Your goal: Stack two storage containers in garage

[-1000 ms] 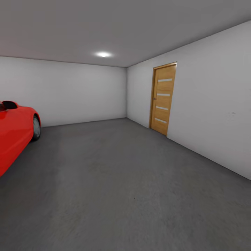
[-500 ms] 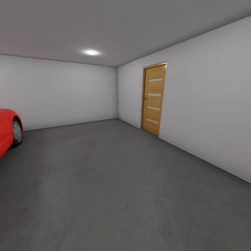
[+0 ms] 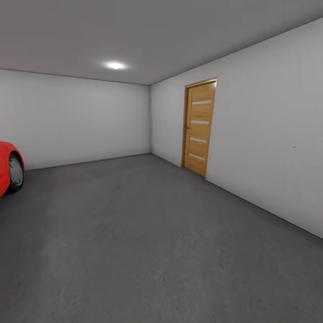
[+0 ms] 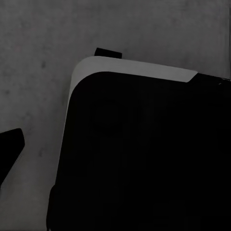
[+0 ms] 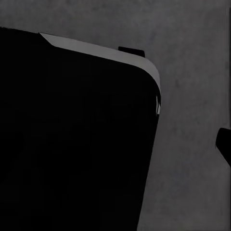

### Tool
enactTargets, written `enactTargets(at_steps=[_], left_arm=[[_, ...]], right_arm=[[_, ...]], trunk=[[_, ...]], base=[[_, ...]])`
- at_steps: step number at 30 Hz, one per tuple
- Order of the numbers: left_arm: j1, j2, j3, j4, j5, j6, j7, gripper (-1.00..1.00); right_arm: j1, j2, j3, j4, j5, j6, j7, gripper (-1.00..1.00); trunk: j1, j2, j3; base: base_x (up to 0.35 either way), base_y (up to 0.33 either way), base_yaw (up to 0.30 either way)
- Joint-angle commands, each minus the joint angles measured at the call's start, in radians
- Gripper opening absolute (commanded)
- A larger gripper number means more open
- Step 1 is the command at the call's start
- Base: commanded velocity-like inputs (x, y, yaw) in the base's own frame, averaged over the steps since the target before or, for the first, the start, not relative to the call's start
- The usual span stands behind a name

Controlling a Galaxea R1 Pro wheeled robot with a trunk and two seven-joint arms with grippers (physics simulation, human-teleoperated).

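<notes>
Grey concrete-like floor [image 3: 148, 242] spreads across the lower half of the head view, bare and rough, inside the garage [image 3: 80, 116] with its plain white-grey walls. At the far left edge of that frame the nose of a red car [image 3: 5, 166] pokes in, one dark wheel [image 3: 15, 172] showing. On the right-hand wall, a little right of centre, stands a closed wooden door [image 3: 198, 128] with four pale horizontal slots. A round ceiling light [image 3: 115, 65] glows in the upper left of the frame.

Both wrist views look down on the same dark floor. In the left wrist view a large black body with a pale rounded edge, the robot base [image 4: 144, 159], covers the lower right, with a dark tip at the left edge. In the right wrist view the same black mass covers the left side, with a dark tip at the right edge. Those tips are too dark and too cropped to judge how either gripper's jaws stand.
</notes>
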Motion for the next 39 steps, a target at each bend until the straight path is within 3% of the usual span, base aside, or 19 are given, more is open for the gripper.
enactTargets(at_steps=[1,13,20,39], left_arm=[[0.0,0.0,0.0,0.0,0.006,-0.002,0.0,1.0],[0.0,0.0,0.0,0.0,0.007,-0.003,0.0,1.0],[0.0,0.0,0.001,-0.001,0.007,-0.004,0.0,1.0],[0.0,0.0,0.0,0.0,0.007,-0.003,0.0,1.0]], right_arm=[[-0.001,0.0,0.006,0.001,0.007,-0.003,0.0,1.0],[-0.001,-0.001,0.009,0.001,0.014,-0.001,0.001,1.0],[-0.001,0.0,0.006,0.001,0.092,-0.004,0.0,1.0],[-0.001,0.0,0.003,0.001,0.095,-0.003,0.0,1.0]], trunk=[[0.001,0.0,-0.001],[0.001,0.0,-0.001],[0.001,0.0,-0.001],[0.001,0.0,-0.001]], base=[[0.323,0.0,0.0],[0.323,0.0,0.0],[0.323,0.0,0.0],[0.323,0.0,0.0]])
